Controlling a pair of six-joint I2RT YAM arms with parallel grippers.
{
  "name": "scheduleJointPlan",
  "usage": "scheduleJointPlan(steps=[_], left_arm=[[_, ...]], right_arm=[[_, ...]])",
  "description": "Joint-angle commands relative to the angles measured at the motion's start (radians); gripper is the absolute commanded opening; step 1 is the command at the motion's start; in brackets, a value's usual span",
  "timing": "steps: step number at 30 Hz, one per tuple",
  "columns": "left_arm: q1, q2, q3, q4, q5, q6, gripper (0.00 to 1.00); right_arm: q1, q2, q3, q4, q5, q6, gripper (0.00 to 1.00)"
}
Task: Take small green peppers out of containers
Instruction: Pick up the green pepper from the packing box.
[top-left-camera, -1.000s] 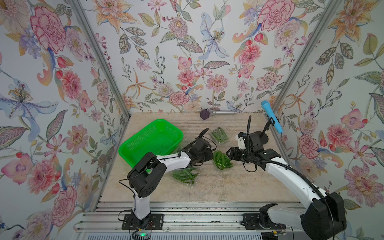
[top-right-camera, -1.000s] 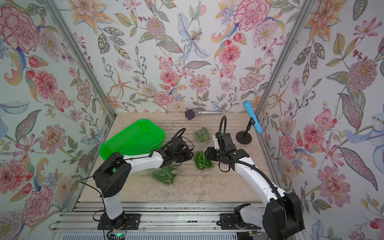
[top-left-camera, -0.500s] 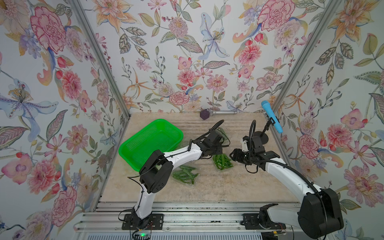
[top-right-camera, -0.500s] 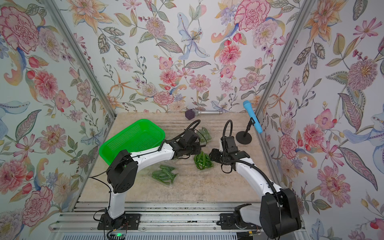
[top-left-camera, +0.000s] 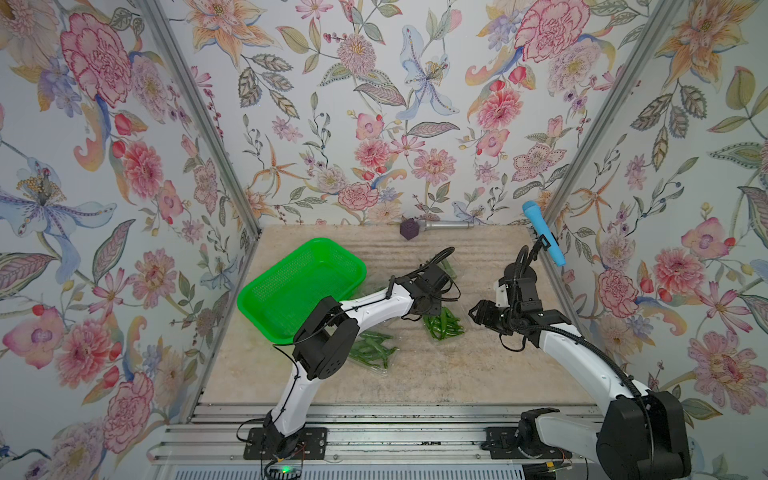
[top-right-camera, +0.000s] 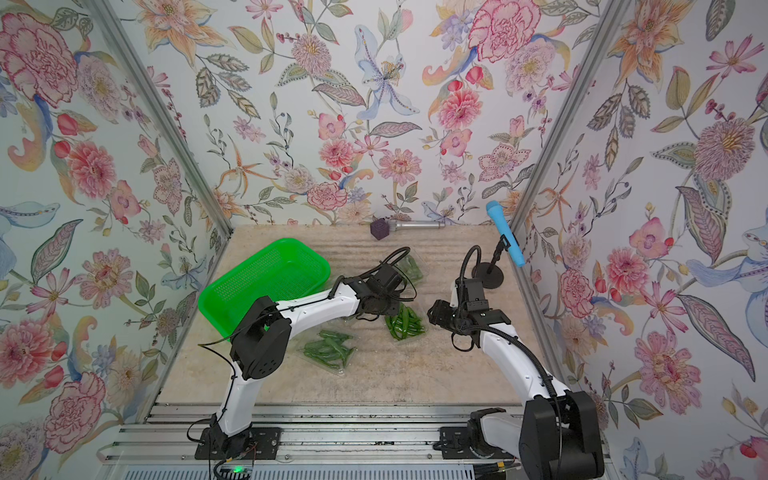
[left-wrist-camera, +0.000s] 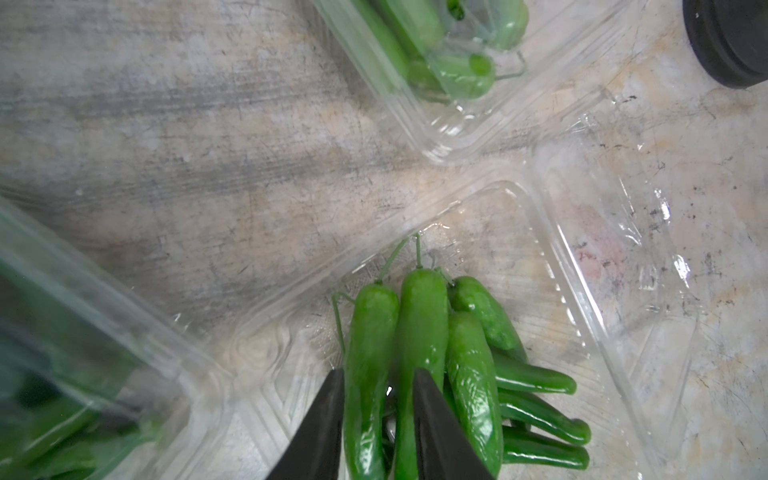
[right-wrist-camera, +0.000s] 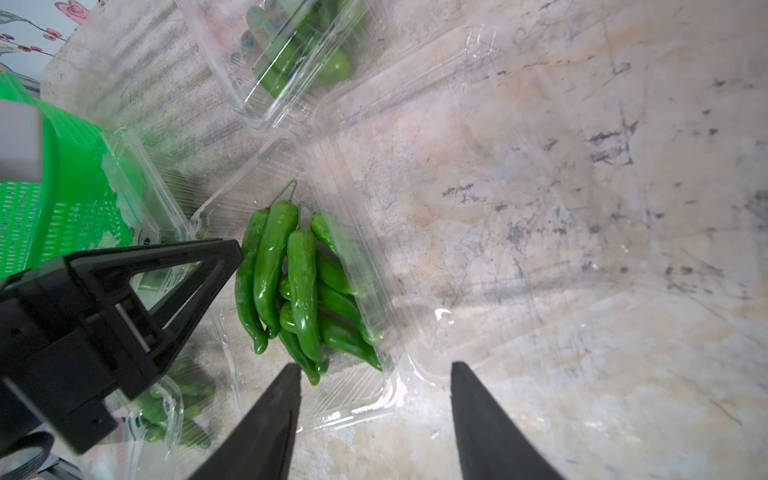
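Several small green peppers (left-wrist-camera: 419, 316) lie heaped in an open clear container (left-wrist-camera: 561, 257) mid-table, seen in both top views (top-left-camera: 442, 326) (top-right-camera: 403, 324). My left gripper (left-wrist-camera: 378, 374) hangs right over the heap, its jaws a narrow gap apart with one pepper showing between them; the peppers still rest in the tray. My right gripper (right-wrist-camera: 376, 368) is open at the same container's near corner (right-wrist-camera: 365, 399), with only clear plastic between its fingers. A shut container of peppers (top-left-camera: 372, 351) lies front left. Another (right-wrist-camera: 291, 54) sits farther back.
A bright green basket (top-left-camera: 299, 282) stands at the left, and a further clear container (right-wrist-camera: 137, 174) leans against it. A blue microphone (top-left-camera: 542, 237) on a black-based stand (top-right-camera: 488, 276) is at the right wall. A purple cube (top-left-camera: 409, 228) with a silver handle lies at the back.
My left gripper has turned but barely shifted, staying by the open container. The right arm has moved right and down.
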Motion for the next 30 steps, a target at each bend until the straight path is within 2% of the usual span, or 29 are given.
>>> scheduleJointPlan(steps=[1, 12, 20, 27, 30], left_arm=[[-0.012, 0.043, 0.04, -0.06, -0.037, 0.023, 0.33], [-0.012, 0.125, 0.135, -0.134, -0.03, 0.051, 0.36], [-0.012, 0.139, 0.142, -0.133, 0.008, 0.054, 0.34], [-0.012, 0.139, 0.136, -0.121, 0.036, 0.059, 0.27], [-0.012, 0.138, 0.134, -0.114, 0.054, 0.059, 0.33]], right_arm=[[-0.012, -0.024, -0.013, 0.012, -0.018, -0.014, 0.6], [-0.03, -0.032, -0.027, 0.022, -0.035, -0.022, 0.61], [-0.046, -0.045, -0.031, 0.024, -0.046, -0.025, 0.61], [-0.049, -0.055, -0.036, 0.03, -0.05, -0.022, 0.61], [-0.051, -0.064, -0.038, 0.03, -0.046, -0.021, 0.61]])
